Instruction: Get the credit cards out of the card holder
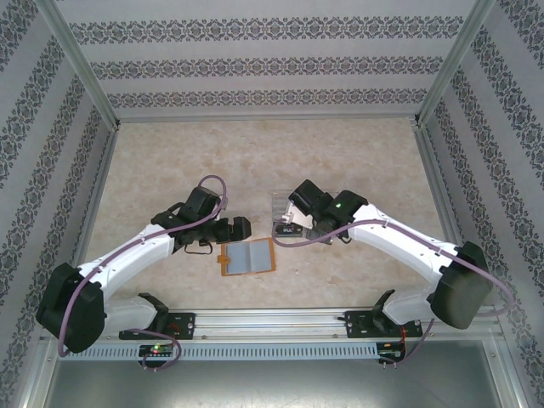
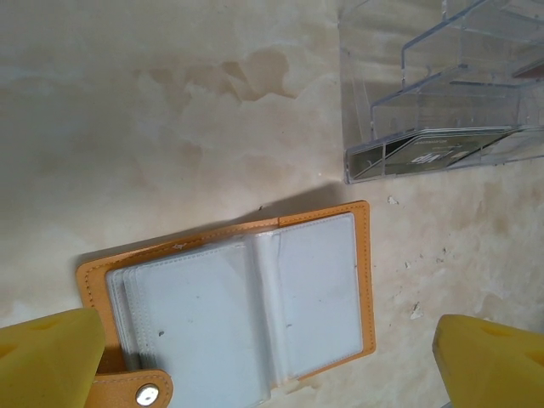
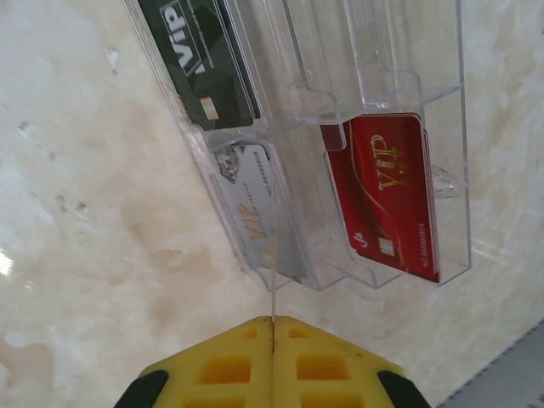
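The left gripper stands with its jaws wide apart, clamped on nothing. The wallet lies open and flat between them and just ahead, its snap tab beside one finger. Nothing pins it down. A finger pushed into a pocket could shove the whole wallet along the table, or fold a sleeve over instead of catching a card (whether the pale sleeves hold any cards I cannot tell).

The right gripper has its jaws pressed together on a thin pale edge rising from their seam, which I take for a card seen edge-on. Straight ahead of these jaws is the tray. It holds a silver card right in line, a red card off to one side and a black card further ahead on the other. Held by so little, the card could pivot in the grip or catch on a divider. It could also drop onto the silver card rather than into a free slot.
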Controlling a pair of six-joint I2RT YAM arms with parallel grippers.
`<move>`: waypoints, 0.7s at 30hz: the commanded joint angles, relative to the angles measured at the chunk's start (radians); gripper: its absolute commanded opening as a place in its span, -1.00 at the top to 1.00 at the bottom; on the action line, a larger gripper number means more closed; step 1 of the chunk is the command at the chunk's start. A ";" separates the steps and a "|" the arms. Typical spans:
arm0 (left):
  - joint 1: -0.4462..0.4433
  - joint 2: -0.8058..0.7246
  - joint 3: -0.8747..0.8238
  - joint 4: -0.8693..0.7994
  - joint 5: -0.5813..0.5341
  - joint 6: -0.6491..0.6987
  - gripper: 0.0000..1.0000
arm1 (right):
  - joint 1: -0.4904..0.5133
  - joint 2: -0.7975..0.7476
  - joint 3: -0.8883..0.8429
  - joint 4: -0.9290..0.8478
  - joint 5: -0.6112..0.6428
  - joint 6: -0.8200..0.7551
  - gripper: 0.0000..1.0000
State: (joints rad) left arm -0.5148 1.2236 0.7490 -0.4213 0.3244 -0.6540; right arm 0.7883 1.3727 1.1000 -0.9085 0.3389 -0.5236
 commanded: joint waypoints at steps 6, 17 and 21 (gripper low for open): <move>0.007 -0.030 0.021 -0.034 -0.025 0.036 -0.99 | 0.008 0.057 -0.034 0.044 0.066 -0.144 1.00; 0.007 -0.037 0.012 -0.040 -0.021 0.047 -0.99 | -0.019 0.097 -0.081 0.121 0.043 -0.148 1.00; 0.009 -0.048 0.008 -0.044 -0.025 0.051 -0.99 | -0.038 0.106 -0.094 0.138 0.034 -0.150 1.00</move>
State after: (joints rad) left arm -0.5148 1.2018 0.7490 -0.4355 0.3122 -0.6308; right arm 0.7647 1.4658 1.0199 -0.7887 0.3771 -0.6621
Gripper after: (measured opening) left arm 0.996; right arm 0.065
